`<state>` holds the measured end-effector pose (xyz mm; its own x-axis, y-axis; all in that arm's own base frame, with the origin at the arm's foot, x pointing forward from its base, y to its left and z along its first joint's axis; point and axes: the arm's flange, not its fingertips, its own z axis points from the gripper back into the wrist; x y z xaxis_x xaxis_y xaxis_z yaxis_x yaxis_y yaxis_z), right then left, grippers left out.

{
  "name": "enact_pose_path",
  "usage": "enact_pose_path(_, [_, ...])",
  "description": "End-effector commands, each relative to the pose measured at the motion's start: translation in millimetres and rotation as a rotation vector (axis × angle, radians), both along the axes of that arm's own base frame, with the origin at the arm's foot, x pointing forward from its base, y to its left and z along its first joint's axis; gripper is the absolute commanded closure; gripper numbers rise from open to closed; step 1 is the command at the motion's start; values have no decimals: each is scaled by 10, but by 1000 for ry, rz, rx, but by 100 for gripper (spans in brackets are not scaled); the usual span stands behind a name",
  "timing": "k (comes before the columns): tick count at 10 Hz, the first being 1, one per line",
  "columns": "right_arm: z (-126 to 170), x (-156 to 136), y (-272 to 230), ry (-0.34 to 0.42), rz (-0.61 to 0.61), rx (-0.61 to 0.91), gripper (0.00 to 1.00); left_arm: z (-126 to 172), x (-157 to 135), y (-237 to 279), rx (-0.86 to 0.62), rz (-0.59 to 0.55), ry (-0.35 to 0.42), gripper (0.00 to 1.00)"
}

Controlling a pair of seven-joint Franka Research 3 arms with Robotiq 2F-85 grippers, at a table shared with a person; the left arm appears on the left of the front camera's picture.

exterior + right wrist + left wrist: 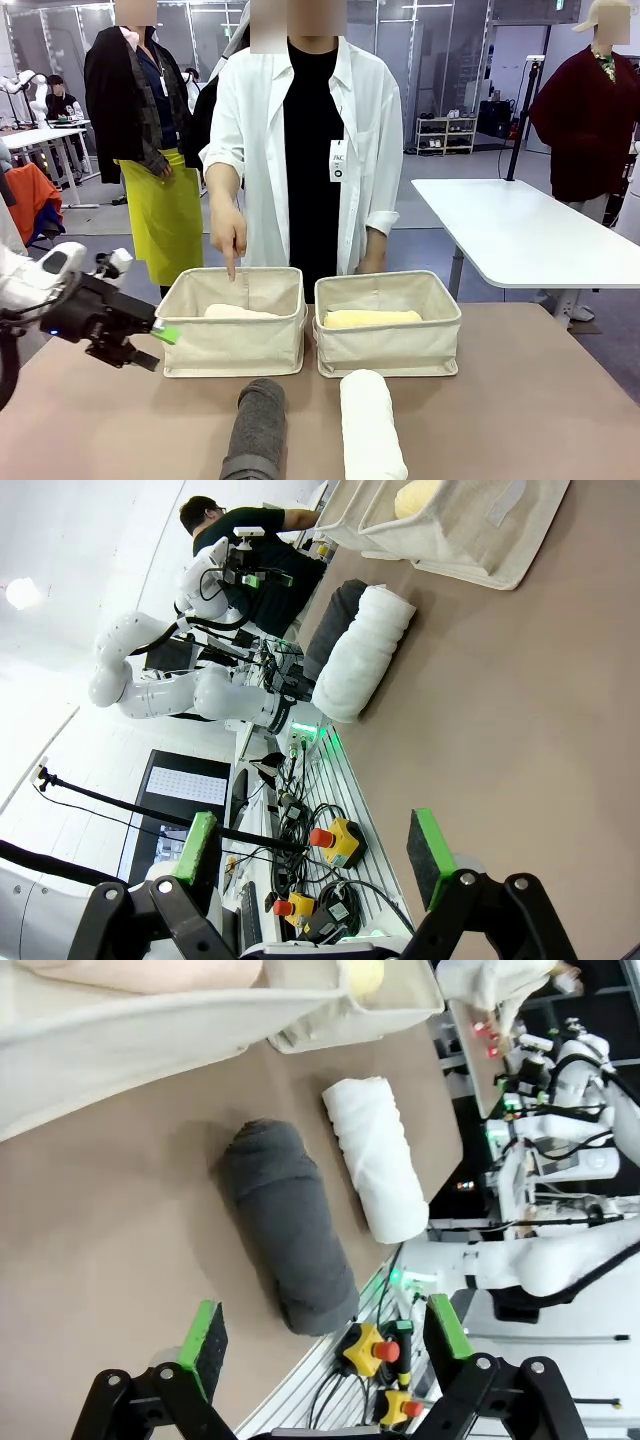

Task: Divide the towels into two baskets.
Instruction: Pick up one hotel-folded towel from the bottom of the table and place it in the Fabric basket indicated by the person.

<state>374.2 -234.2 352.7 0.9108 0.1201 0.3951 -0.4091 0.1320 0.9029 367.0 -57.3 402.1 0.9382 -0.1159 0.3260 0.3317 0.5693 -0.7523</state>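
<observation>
Two cream canvas baskets stand side by side mid-table. The left basket point(235, 350) holds a pale pink towel point(240, 312); the right basket point(390, 350) holds a pale yellow towel point(372, 318). In front of them lie a dark grey towel point(257, 430) and a white towel point(370, 425), both rolled. My left gripper point(158, 347) hovers open just left of the left basket. From its wrist I see the grey towel point(290, 1225) and white towel point(378, 1155) beyond the open left gripper point(325, 1335). My right gripper point(315, 855) is open over the table edge, with the white towel point(365, 650) ahead.
A person in a white shirt stands behind the baskets, one hand point(230, 240) pointing a finger down at the left basket's rear rim. Bare brown tabletop point(540, 400) lies to the right of the towels. Emergency-stop buttons point(370, 1345) sit below the table's near edge.
</observation>
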Motion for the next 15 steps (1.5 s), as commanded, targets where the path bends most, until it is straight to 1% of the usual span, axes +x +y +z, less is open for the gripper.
enact_pose_path(1, [22, -31, 35, 6, -9, -11, 5, -132, -278, -397, 90, -12, 30, 0])
enact_pose_path(3, [22, -31, 35, 6, -9, -11, 5, -266, -297, -721, 184, -18, 56, 0])
enact_pose_path(4, [22, -31, 35, 6, -9, -11, 5, -330, -324, -841, 200, -39, 76, 0])
enact_pose_path(5, [22, -31, 35, 6, -9, -11, 5, -443, -349, -940, 237, -35, 113, 0])
enact_pose_path(6, [22, -31, 35, 6, -9, -11, 5, -552, -376, -1037, 278, -28, 125, 0])
enact_pose_path(8, [22, -31, 35, 6, -9, -11, 5, -707, -386, -1212, 325, -1, 127, 0])
enact_pose_path(10, [22, -31, 35, 6, -9, -11, 5, -835, -407, -1345, 338, 14, 136, 0])
enact_pose_path(12, [22, -31, 35, 6, -9, -11, 5, -818, -389, -1466, 298, 36, 121, 0])
enact_pose_path(13, [22, -31, 35, 6, -9, -11, 5, -844, -370, -1513, 328, 54, 111, 0])
enact_pose_path(14, [22, -31, 35, 6, -9, -11, 5, -900, -341, -1572, 368, 69, 116, 0])
enact_pose_path(15, [22, -31, 35, 6, -9, -11, 5, -905, -318, -1644, 391, 71, 100, 0])
